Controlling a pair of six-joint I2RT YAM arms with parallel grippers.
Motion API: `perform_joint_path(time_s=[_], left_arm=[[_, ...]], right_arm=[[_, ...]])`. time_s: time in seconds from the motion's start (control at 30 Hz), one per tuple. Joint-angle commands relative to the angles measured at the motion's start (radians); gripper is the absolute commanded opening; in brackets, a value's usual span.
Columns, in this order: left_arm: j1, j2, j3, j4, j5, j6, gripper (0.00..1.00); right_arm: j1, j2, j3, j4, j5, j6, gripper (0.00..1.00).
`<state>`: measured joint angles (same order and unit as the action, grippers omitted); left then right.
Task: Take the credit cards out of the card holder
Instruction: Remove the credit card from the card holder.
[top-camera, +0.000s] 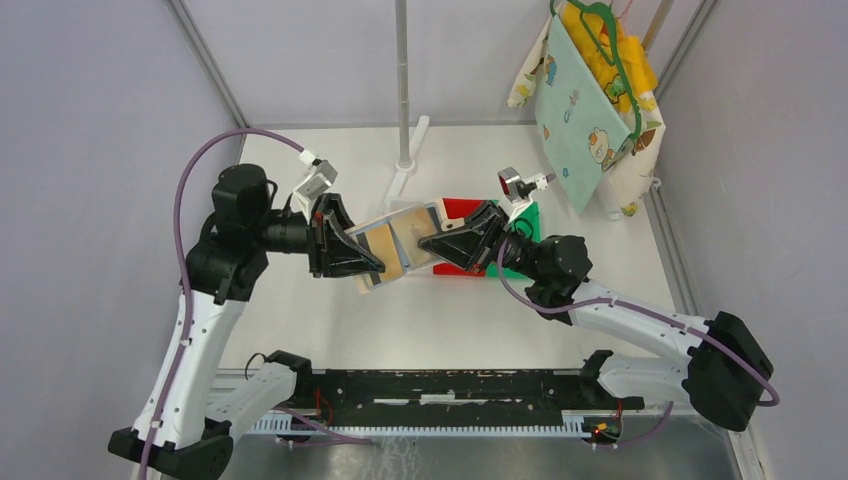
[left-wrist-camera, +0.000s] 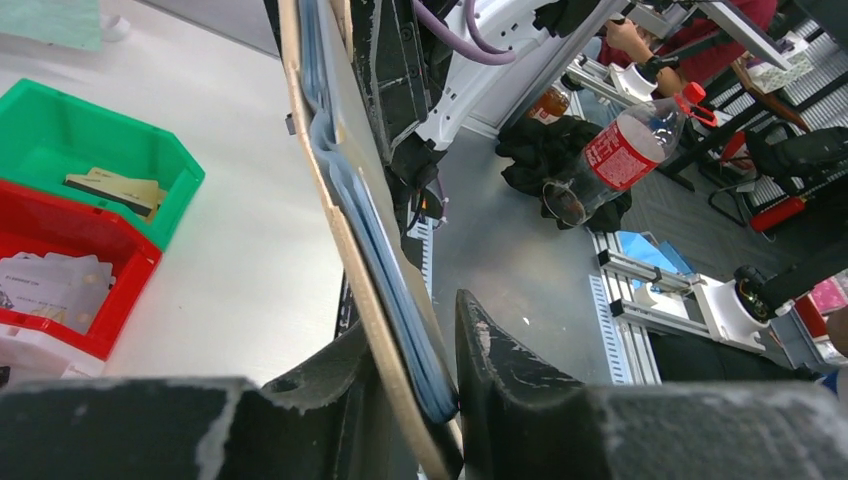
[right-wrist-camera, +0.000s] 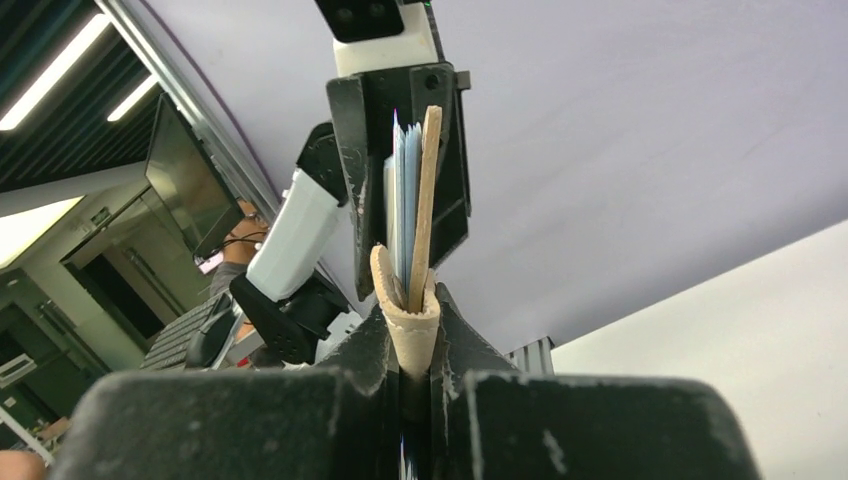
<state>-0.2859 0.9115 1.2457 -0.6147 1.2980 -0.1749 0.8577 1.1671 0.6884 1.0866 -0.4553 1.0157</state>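
Note:
The tan card holder (top-camera: 400, 248) hangs above the table between both grippers. My left gripper (top-camera: 372, 268) is closing on its left end. In the left wrist view the holder (left-wrist-camera: 345, 230) is edge-on, and its pale blue-grey pockets press against one finger (left-wrist-camera: 490, 350) of the left gripper (left-wrist-camera: 415, 330). My right gripper (top-camera: 428, 245) is shut on the holder's folded tan edge (right-wrist-camera: 428, 180), which is pinched tight in the right gripper (right-wrist-camera: 410, 305). Whether the pockets hold credit cards I cannot tell. Gold cards (left-wrist-camera: 115, 188) lie in a green bin and silver-grey cards (left-wrist-camera: 50, 285) in a red bin.
The green bin (top-camera: 530, 215) and red bin (top-camera: 460, 208) stand behind the right gripper, with a white bin (left-wrist-camera: 30, 350) beside the red one. A metal pole (top-camera: 403, 90) on a white foot rises at the back. Cloths on a hanger (top-camera: 585, 110) hang at the back right.

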Motion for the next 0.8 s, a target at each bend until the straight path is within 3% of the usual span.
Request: perform_joint_path(time_s=[0.0, 0.1, 0.2, 0.23, 0.3, 0.47, 0.57, 0.63, 0.77], left_arm=[[0.001, 0.023, 0.072, -0.120, 0.050, 0.129, 0.32], [0.001, 0.031, 0.078, -0.149, 0.045, 0.162, 0.27], [0.001, 0.033, 0.079, -0.159, 0.005, 0.168, 0.12], [0.001, 0.032, 0.080, -0.167, -0.017, 0.180, 0.08], [0.001, 0.036, 0.085, -0.199, -0.061, 0.217, 0.03], [0.001, 0.058, 0.113, -0.301, -0.120, 0.314, 0.02], [0.000, 0.066, 0.115, -0.343, -0.148, 0.356, 0.02], [0.001, 0.078, 0.116, -0.391, -0.221, 0.418, 0.02], [0.001, 0.103, 0.117, -0.429, -0.310, 0.464, 0.02]], right_arm=[[0.007, -0.039, -0.042, 0.062, 0.056, -0.019, 0.00], [0.007, -0.047, -0.065, 0.085, 0.072, -0.013, 0.00], [0.007, -0.046, -0.059, 0.084, 0.059, -0.012, 0.04], [0.007, -0.048, -0.058, 0.076, 0.057, -0.014, 0.12], [0.002, -0.063, -0.048, 0.027, 0.047, -0.031, 0.43], [-0.065, -0.164, 0.002, -0.295, 0.112, -0.154, 0.80], [-0.134, -0.233, 0.033, -0.440, 0.149, -0.201, 0.85], [-0.157, -0.266, 0.110, -0.579, 0.131, -0.296, 0.82], [-0.158, -0.219, 0.162, -0.560, -0.034, -0.282, 0.77]])
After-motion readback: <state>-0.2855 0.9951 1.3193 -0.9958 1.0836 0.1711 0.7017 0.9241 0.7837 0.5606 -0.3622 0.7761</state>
